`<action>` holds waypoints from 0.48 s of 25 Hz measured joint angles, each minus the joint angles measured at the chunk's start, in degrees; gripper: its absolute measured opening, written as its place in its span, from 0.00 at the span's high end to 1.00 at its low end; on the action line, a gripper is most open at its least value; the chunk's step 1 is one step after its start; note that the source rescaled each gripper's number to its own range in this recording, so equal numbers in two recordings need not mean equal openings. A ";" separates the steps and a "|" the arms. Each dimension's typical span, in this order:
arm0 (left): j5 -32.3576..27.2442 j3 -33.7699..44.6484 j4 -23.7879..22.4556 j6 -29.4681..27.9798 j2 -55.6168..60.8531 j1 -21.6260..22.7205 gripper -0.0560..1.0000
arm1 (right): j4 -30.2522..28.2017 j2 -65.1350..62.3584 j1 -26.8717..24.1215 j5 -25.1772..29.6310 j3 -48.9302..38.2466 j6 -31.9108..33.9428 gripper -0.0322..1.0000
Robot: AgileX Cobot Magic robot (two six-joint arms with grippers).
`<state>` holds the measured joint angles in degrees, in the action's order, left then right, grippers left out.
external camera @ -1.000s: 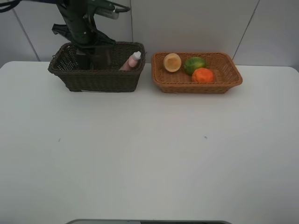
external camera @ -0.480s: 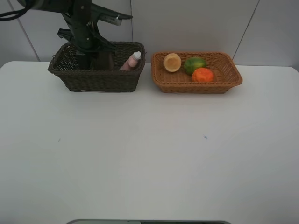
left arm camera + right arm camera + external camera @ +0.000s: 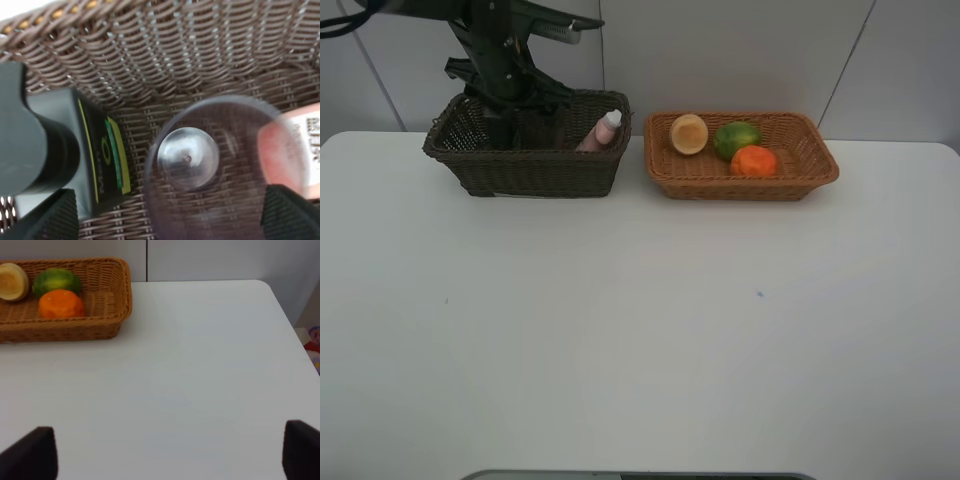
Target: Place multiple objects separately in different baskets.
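While left tool [image 3: 165,220] hangs spread over cup [image 3: 227,170], pump bottle [image 3: 75,150] & pink bottle [image 3: 290,150] flank it.

The dark brown basket [image 3: 525,165] holds the black pump bottle [image 3: 95,155], mauve cup [image 3: 225,170] and pink bottle [image 3: 600,131]; the tan basket [image 3: 740,178] holds the peach-like fruit [image 3: 688,133], green fruit [image 3: 735,137] and orange [image 3: 754,161].

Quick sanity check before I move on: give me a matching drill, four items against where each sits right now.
Items:
1. orange fruit
2. slim pink bottle
3. translucent cup
4. left gripper

Places:
A. leaning at the right end of the dark basket
B. inside the dark basket, between the pump bottle and the pink bottle
C. above the dark basket's left half
D. in the tan basket, in front of the green fruit

Pairs: 1-D, 2-A, 3-B, 4-C
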<state>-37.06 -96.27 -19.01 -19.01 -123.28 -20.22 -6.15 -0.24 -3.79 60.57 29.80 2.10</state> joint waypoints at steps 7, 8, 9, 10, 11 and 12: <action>-4.11 0.08 3.10 1.92 5.40 -0.96 0.06 | 0.00 0.00 0.00 0.00 0.00 0.00 0.00; -4.65 0.60 3.83 2.73 6.59 -1.24 0.06 | 0.00 0.00 0.00 0.00 0.00 0.00 0.00; -4.71 1.66 4.82 3.63 7.81 -1.33 0.06 | 0.00 0.00 0.00 0.00 0.00 0.00 0.00; -4.55 2.92 5.89 4.53 9.42 -1.39 0.06 | 0.00 0.00 0.00 0.00 0.00 0.00 0.00; -4.02 4.75 6.75 5.31 11.17 -1.39 0.06 | 0.00 0.00 0.00 0.00 0.00 0.00 0.00; -3.16 6.85 7.75 6.04 13.00 -1.25 0.06 | 0.00 0.00 0.00 0.00 0.00 0.00 0.00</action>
<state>-40.22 -89.42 -11.26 -12.97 -110.28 -21.47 -6.15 -0.24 -3.79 60.57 29.80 2.10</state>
